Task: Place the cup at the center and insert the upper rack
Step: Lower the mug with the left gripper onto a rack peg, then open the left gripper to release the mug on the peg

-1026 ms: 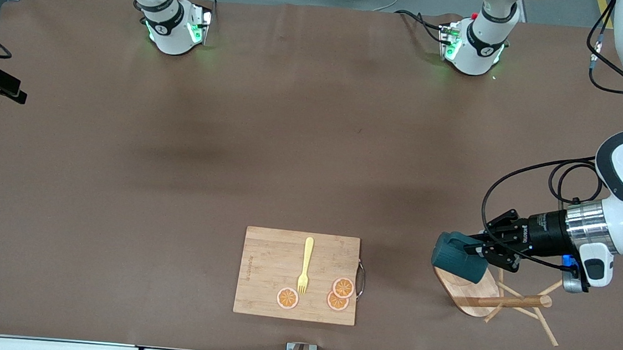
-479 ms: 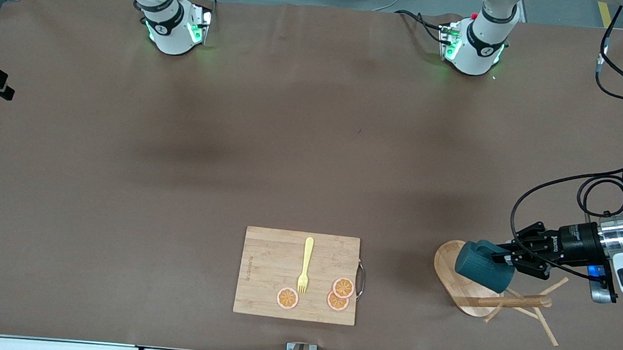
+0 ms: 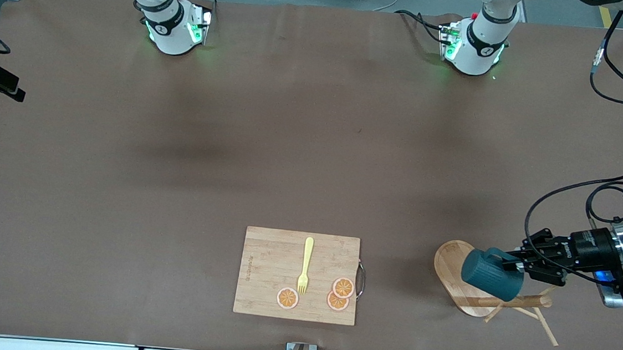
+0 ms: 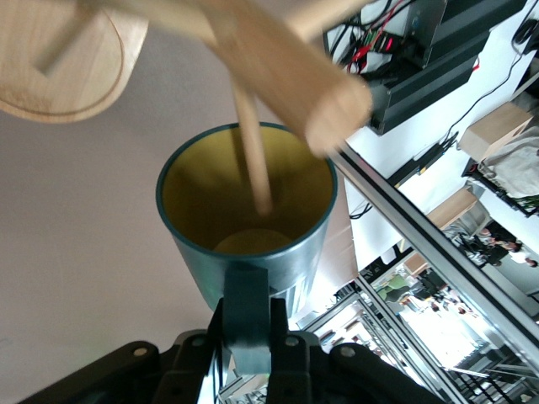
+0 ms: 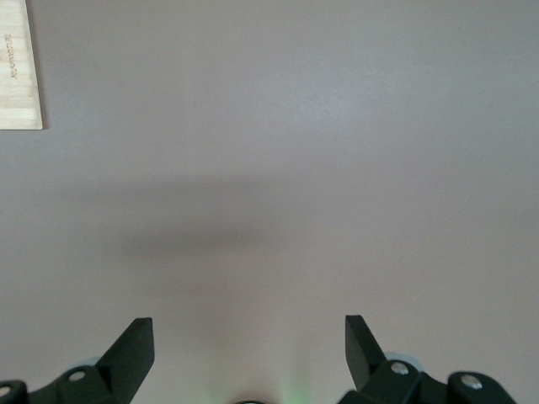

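The dark teal cup hangs tipped in my left gripper, which is shut on its loop handle. It is over the upper rack, a light wooden mug tree lying on its side at the left arm's end of the table. In the left wrist view the fingers clamp the handle of the cup. A thin peg reaches into its yellow mouth, with the post end and oval base close by. My right gripper is open and empty over bare table, and that arm waits.
A rectangular bamboo cutting board lies near the front camera's edge at mid-table. It carries a yellow fork and orange slices. Its corner shows in the right wrist view. The rack's pegs stick out near the table edge.
My left gripper has carried the cup toward the left arm's end of the table, from over the rack's base to over its post and pegs. The right arm has barely moved.
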`<state>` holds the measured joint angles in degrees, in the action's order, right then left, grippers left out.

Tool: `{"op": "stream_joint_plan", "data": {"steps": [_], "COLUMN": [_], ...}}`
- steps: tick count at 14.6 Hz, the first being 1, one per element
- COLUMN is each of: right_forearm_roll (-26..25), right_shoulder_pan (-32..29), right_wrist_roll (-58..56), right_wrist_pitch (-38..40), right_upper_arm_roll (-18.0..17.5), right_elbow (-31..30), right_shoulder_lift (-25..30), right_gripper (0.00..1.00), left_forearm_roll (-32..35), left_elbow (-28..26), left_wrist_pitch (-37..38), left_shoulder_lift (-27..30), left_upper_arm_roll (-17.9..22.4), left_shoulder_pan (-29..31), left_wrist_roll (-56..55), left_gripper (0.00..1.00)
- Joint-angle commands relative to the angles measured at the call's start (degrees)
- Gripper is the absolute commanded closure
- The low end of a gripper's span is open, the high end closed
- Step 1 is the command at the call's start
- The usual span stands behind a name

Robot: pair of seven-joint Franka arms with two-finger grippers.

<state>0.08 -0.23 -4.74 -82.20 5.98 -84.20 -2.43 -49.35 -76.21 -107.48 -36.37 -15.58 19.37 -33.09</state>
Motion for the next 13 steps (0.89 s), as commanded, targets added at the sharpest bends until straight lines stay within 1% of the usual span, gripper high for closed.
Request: {"op": "stream_joint_plan", "data": {"steps": [1, 4, 8, 13], "right_forearm_roll": [0.6, 0.6, 0.6, 0.6], "right_shoulder_pan": [-0.5, -0.4, -0.5, -0.4], "right_wrist_roll": [0.8, 0.8, 0.8, 0.8], "right_wrist_pitch": [0.1, 0.0, -0.1, -0.2], "right_upper_arm_roll": [-0.3, -0.3, -0.2, -0.2], "right_elbow": [-2.4, -2.4, -2.4, -2.4], "right_shoulder_lift": [1.6, 1.7, 1.9, 2.1], "right_gripper": [0.00, 0.00, 0.00, 0.00], "left_forearm_roll": [-2.0, -4.6, -4.8, -4.8], "left_elbow": [0.5, 0.5, 0.5, 0.5], "left_wrist_pitch": [0.8, 0.8, 0.8, 0.8], "left_shoulder_lift": [-0.9, -2.2, -3.4, -3.7], "left_upper_arm_roll": [-0.7, -0.6, -0.6, -0.6], "left_shoulder_pan": [1.5, 1.9, 2.1, 3.1], "left_wrist_roll": [1.5, 3.6, 5.0, 4.9], "left_gripper": [0.99, 0.99, 0.94, 0.93]}}
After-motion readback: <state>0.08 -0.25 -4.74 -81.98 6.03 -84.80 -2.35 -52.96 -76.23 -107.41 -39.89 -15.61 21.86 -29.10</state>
